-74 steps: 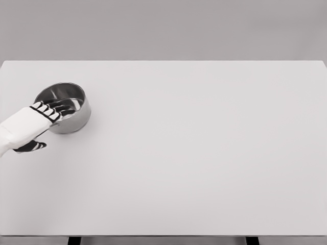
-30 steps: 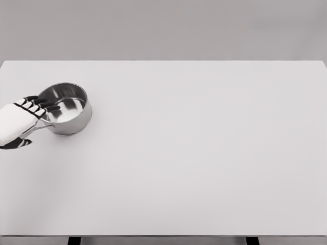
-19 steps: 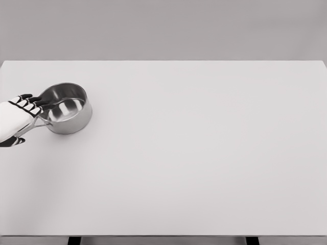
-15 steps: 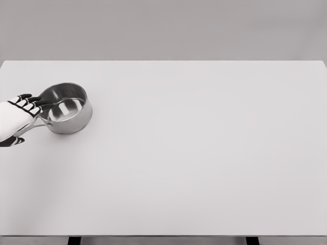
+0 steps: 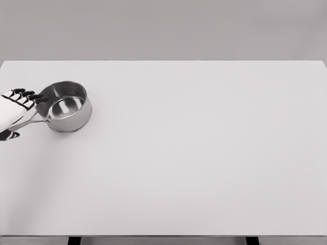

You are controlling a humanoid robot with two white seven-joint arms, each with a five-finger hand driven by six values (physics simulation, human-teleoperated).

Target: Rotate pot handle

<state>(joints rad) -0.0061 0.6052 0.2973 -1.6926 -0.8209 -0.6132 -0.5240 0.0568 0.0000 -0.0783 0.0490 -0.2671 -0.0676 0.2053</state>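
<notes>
Seen from the head view: a small round stainless-steel pot (image 5: pixel 66 106) standing upright at the left of the frame, somewhat above mid-height, on a wide, matte, pale grey rectangular tabletop (image 5: pixel 194 153). Polished, mirror-like wall, curved and reflective, with a darker sheen inside the open bowl and a brighter patch on its flat bottom. A thin, straight metal pot handle (image 5: pixel 28 122) running from the pot's left side down and to the left, toward the frame's left edge. Left robot hand (image 5: pixel 11 113) entering at that edge, white smooth shell over the back, black segmented fingers (image 5: pixel 23 95) with white bands stretched out toward the pot's rim, tips close beside the rim; contact with the rim not clear. Fingers extended rather than curled, lying above the handle; black thumb (image 5: pixel 7 135) showing lower, below the handle line. Whether the handle is pinched between palm and thumb not possible to tell, since the white shell covers that part. Soft shadow under the pot on the tabletop. Plain grey wall (image 5: pixel 163 30) behind the tabletop's far edge; two dark table legs (image 5: pixel 74 240) at the bottom edge.
</notes>
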